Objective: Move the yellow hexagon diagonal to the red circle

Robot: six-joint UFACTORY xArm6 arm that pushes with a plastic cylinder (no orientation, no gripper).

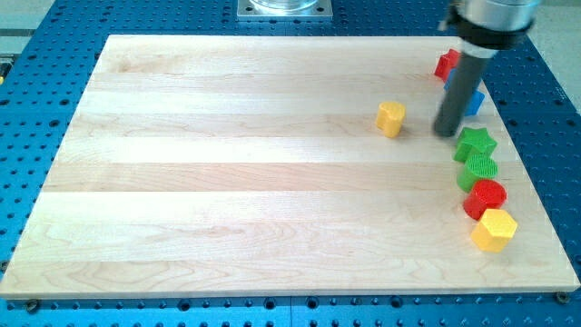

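- Nearest the view's bottom, at the right, the yellow hexagon sits on the tabletop, touching the red circle just above it.
- Judged by looks, the hexagon is a small, light, stiff block that should slide easily; there is nothing to take hold of, so push squarely on a flat side face to avoid spinning it.
- Above the circle come a green round block and a green star, packed in a column.
- My tip rests just left of the star, well apart from the hexagon. The end effector is a bare rod, neither released nor clenched, grasping nothing.
- A second small yellow block lies left of the tip.
- Farthest, a blue block and a red block are partly hidden by the rod.
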